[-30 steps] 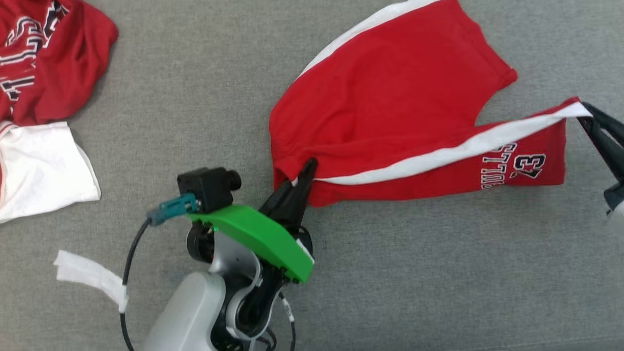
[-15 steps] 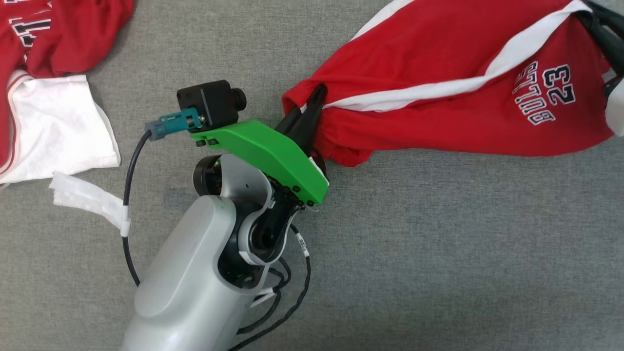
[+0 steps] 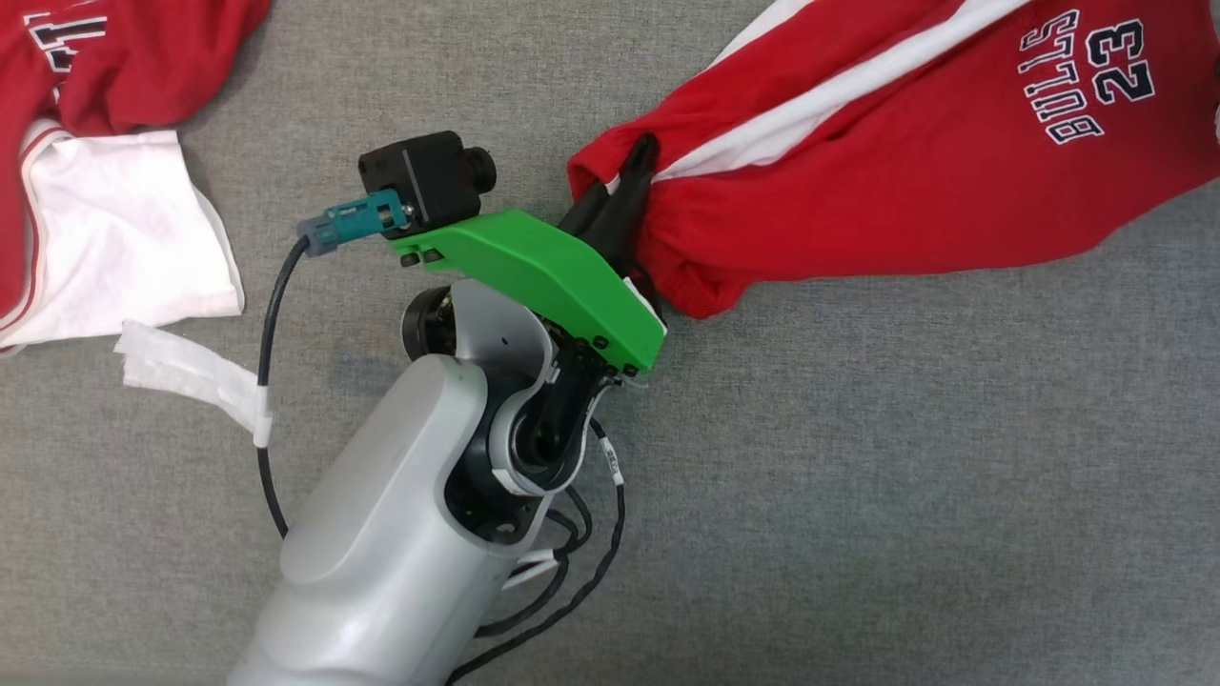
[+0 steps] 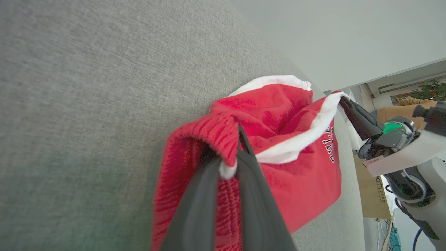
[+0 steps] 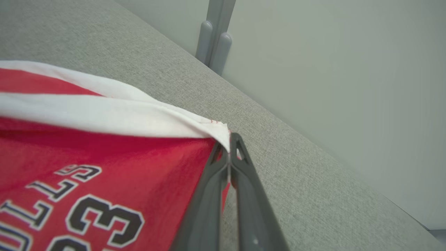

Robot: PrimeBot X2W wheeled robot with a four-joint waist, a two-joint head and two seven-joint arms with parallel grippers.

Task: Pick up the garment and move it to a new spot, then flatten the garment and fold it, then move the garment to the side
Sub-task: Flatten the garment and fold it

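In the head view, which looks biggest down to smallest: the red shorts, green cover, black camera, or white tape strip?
1. red shorts, though cut off by the edge.
2. green cover.
3. black camera and white tape strip look alike; the camera sits nearer the lens, so no ranking.

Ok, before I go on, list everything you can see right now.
red shorts: one, red with white stripes, stretched between both grippers, upper right of head view.
red jersey: one, red, upper left corner.
white cloth: one, white with red trim, touching the jersey's lower edge.
tape strip: one, white, on the black cable, left.
grey surface: one, grey, under everything.
left gripper: one, dark, shut on the shorts' waistband.
right gripper: one, dark, shut on a white hem corner.
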